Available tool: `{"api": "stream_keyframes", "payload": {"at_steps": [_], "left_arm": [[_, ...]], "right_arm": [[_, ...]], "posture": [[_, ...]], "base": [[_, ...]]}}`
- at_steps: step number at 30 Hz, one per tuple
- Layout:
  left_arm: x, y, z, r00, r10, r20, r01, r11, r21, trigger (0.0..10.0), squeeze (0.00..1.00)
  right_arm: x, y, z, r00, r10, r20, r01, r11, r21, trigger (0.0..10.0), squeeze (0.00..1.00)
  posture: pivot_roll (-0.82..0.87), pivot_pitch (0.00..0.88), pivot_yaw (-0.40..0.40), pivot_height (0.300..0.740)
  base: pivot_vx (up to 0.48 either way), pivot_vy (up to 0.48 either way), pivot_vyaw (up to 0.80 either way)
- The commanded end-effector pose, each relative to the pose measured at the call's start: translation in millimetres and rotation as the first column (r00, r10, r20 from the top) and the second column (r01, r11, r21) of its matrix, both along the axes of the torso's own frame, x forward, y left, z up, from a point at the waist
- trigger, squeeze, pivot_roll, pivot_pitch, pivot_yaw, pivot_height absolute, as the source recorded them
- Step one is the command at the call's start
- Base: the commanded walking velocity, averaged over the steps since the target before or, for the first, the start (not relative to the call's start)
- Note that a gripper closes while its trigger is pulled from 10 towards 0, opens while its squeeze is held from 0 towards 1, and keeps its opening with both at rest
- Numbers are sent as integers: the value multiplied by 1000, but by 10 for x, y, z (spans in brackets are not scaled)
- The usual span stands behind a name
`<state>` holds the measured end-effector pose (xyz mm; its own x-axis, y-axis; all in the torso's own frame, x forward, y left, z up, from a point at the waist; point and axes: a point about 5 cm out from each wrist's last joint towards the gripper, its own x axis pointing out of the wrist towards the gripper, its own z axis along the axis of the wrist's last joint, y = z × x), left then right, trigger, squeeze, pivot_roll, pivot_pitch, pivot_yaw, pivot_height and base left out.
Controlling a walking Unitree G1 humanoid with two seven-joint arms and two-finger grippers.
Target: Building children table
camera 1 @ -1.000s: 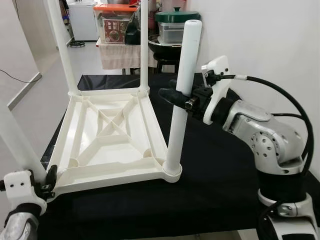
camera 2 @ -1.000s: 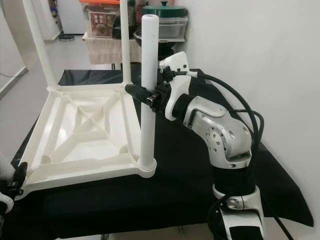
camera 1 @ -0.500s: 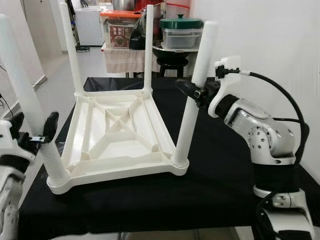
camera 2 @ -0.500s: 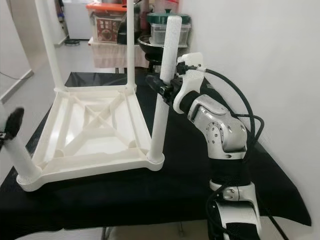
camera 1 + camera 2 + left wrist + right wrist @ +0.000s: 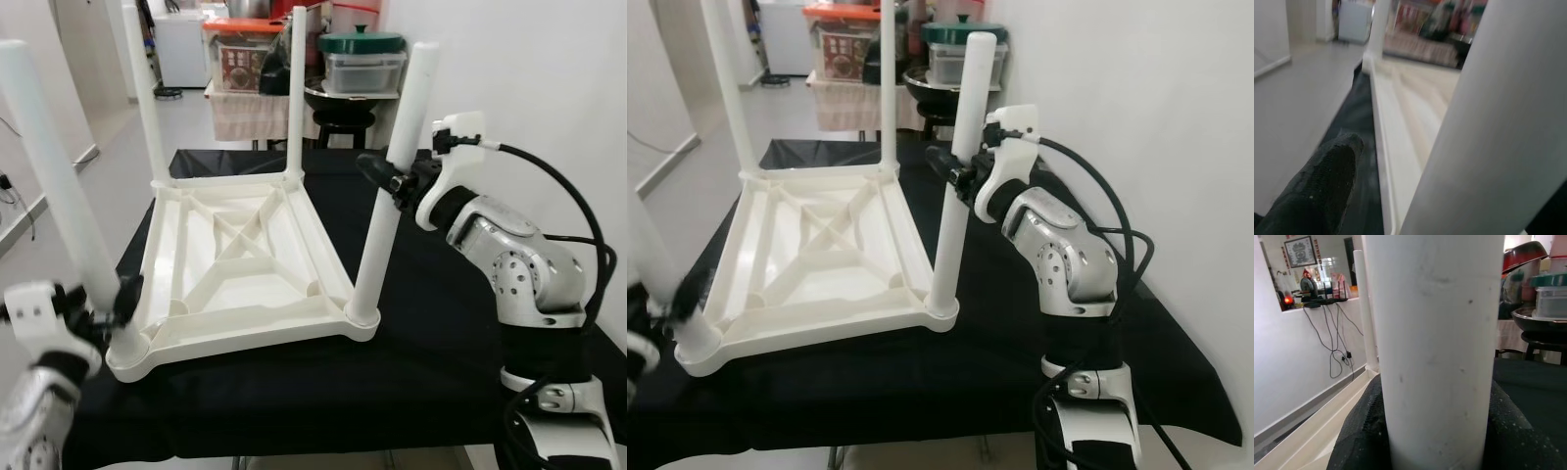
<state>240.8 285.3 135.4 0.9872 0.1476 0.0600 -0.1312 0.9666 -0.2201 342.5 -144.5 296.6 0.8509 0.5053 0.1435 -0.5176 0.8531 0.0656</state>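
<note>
A white plastic children's table point(image 5: 245, 250) lies upside down on a black-covered bench point(image 5: 421, 333), with its legs pointing up. My right gripper point(image 5: 385, 177) is shut on the near right leg point(image 5: 392, 186) about halfway up. In the right wrist view, black fingers point(image 5: 1359, 431) press on both sides of that leg point(image 5: 1437, 347). My left gripper point(image 5: 101, 305) is low on the near left leg point(image 5: 54, 166), just above its socket. In the left wrist view the leg point(image 5: 1498, 122) lies between the fingers, with a gap beside one finger point(image 5: 1317, 196).
Behind the bench are plastic storage boxes point(image 5: 245, 59), a green-lidded container point(image 5: 361, 59) and a black stool point(image 5: 338, 113). A white wall point(image 5: 529, 78) runs close along the right side. The bench's front edge is near me, with open floor point(image 5: 88, 137) to the left.
The whole picture has shifted, so the camera moved. My left gripper now sits lower on the near left leg than half a second ago. My right gripper keeps its hold.
</note>
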Motion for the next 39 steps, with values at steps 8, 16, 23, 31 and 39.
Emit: {"api": "stream_keyframes", "payload": {"at_steps": [8, 16, 23, 31, 39], "left_arm": [[-81, 167, -287, 985, 111, -130, -115, 993, -22, 10000, 0], [-81, 212, -367, 983, 127, -131, -135, 990, -52, 0, 0], [-135, 222, -399, 980, 150, -128, -157, 986, -48, 0, 0], [-155, 318, -286, 977, 192, -88, -195, 981, -22, 0, 0], [-124, 368, -138, 978, 205, -37, -205, 979, 16, 0, 0]], "right_arm": [[-14, 80, -108, 998, 40, -54, -39, 999, 17, 0, 0], [-71, 160, -121, 995, 80, -63, -80, 997, 7, 0, 0], [-85, 173, -118, 994, 91, -67, -91, 996, 0, 0, 0], [-61, 149, -121, 995, 62, -76, -62, 998, -6, 10000, 0], [-48, 128, -117, 996, 43, -76, -44, 999, -10, 10000, 0]], "posture": [[1, 0, -47, 740], [-14, 0, -50, 740], [-16, 0, -58, 740], [-7, 0, -60, 740], [0, 0, -58, 740]], "base": [[0, 0, 0], [0, 0, 0], [0, 0, 0], [0, 0, 0], [0, 0, 0]]}}
